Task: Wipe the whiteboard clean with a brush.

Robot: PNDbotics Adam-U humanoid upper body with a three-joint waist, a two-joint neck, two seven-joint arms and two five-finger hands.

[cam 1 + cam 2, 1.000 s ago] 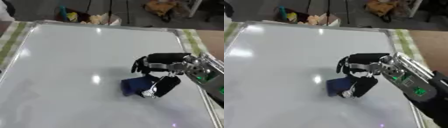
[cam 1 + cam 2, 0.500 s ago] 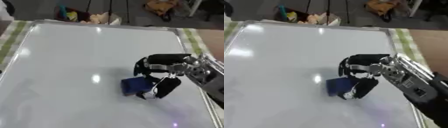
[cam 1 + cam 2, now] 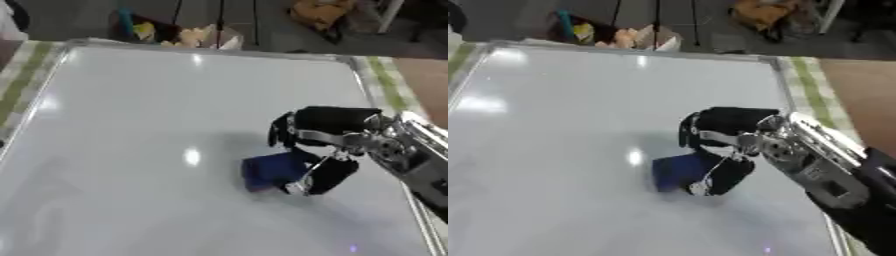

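Compared with one second ago, the right hand (image 3: pixel 325 145) has barely moved and the blue brush (image 3: pixel 273 171) sits in the same place on the whiteboard (image 3: pixel 131 125). Fingers and thumb are curled around the brush, with the fingers over its far side and the thumb on its near side. This wrap presumably keeps the brush flat against the surface while it is dragged. The brush lies right of centre on the board, near the right frame and well apart from the left edge. No marks are legible on the board; only light reflections show. The arm enters from the lower right corner, which suits strokes across the right half. The left hand shows in neither view.
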